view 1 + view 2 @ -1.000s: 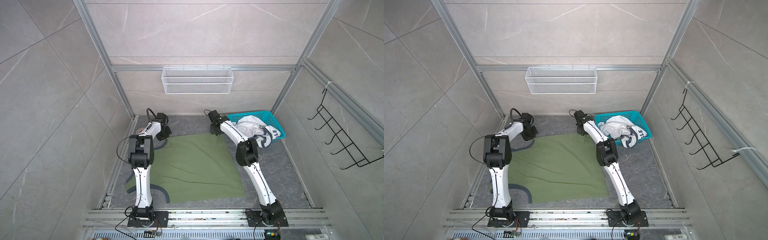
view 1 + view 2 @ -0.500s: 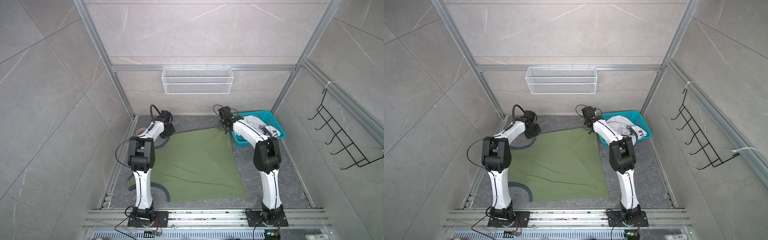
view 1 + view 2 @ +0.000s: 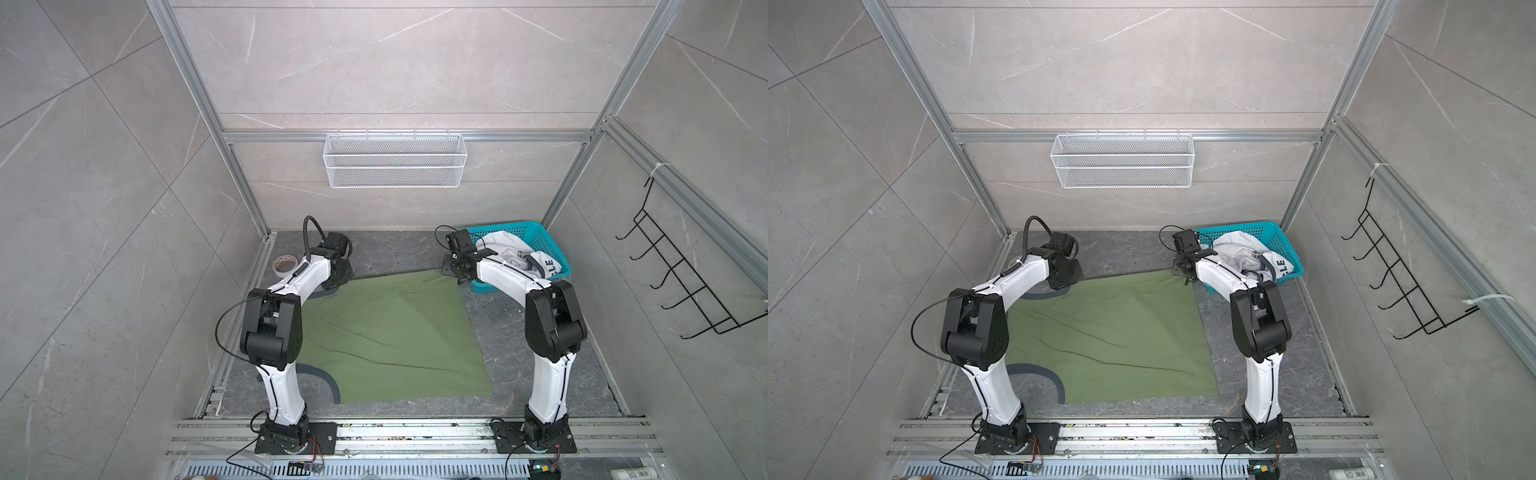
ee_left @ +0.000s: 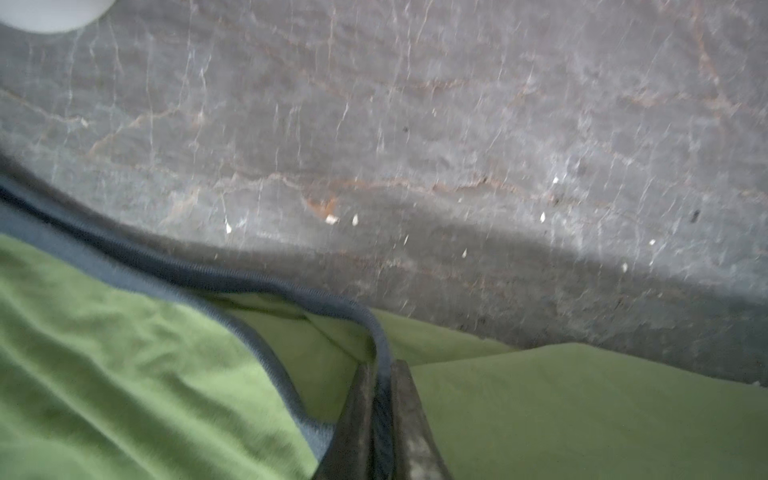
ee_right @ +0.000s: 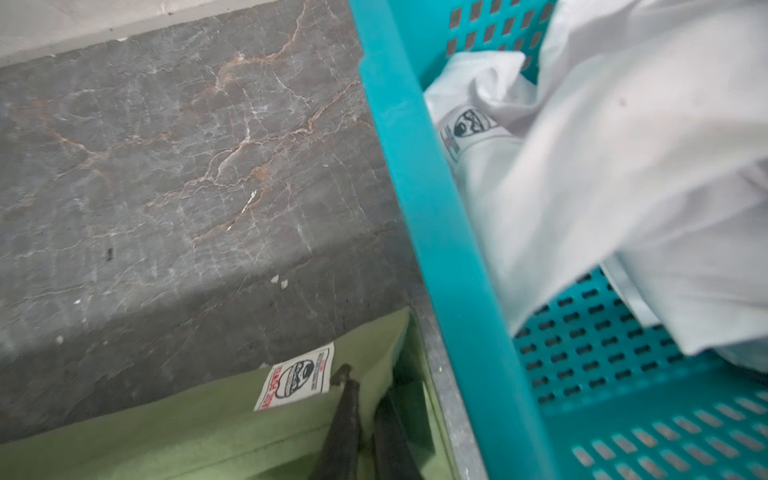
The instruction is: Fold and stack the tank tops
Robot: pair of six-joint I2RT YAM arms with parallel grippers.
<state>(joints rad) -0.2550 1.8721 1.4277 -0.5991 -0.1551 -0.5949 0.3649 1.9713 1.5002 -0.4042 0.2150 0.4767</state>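
Note:
The olive green tank top (image 3: 390, 332) (image 3: 1108, 332) lies spread on the dark stone table in both top views. My left gripper (image 3: 338, 282) (image 4: 380, 374) is at its far left corner, shut on the dark grey trim (image 4: 266, 291). My right gripper (image 3: 453, 276) (image 5: 365, 399) is at the far right corner, shut on the olive hem beside a white label (image 5: 297, 380). The white tank top (image 3: 515, 253) (image 5: 623, 166) lies crumpled in the teal basket (image 3: 511, 226) (image 5: 436, 208), just right of my right gripper.
A roll of tape (image 3: 284, 264) sits at the back left by the frame. A white wire basket (image 3: 395, 166) hangs on the back wall. A black hook rack (image 3: 685, 282) is on the right wall. An aluminium rail (image 3: 415, 432) runs along the front.
The right gripper has moved right, up to the teal basket, and its elbow has swung outward. The olive top's far edge is now lifted between both grippers.

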